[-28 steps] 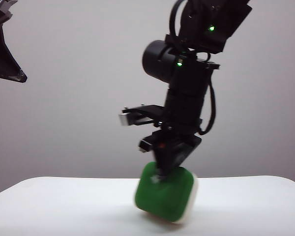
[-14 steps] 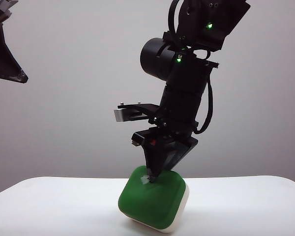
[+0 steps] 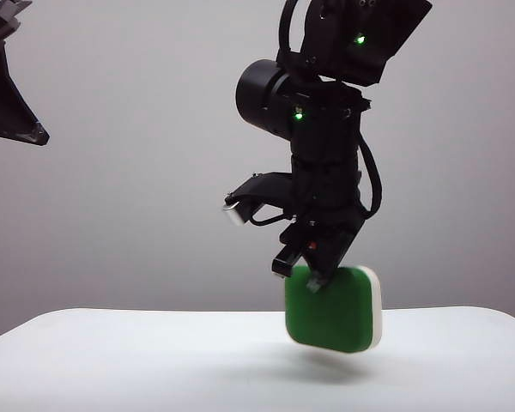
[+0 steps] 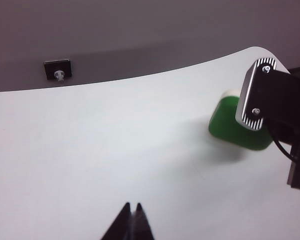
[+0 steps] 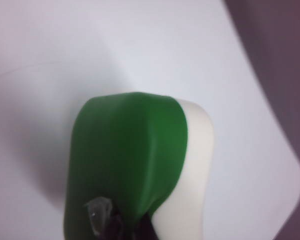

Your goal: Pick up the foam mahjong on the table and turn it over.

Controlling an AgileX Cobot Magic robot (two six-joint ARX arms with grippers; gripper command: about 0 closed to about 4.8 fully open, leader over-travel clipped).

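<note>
Right hand [image 3: 316, 276]: clamped on the upper corner of the foam mahjong [image 3: 333, 311].
Block: hangs below my fingers, clear of the surface [image 3: 112, 360], standing on edge; green face toward the camera, cream half behind.
Left hand [image 4: 131, 220]: closed, empty, well apart at upper left.
Nearer arm: right.

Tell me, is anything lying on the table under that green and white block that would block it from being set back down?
Nothing visible. The right gripper holds the foam mahjong clear above the table, bare white beneath it. The left gripper hangs off to the side.
</note>
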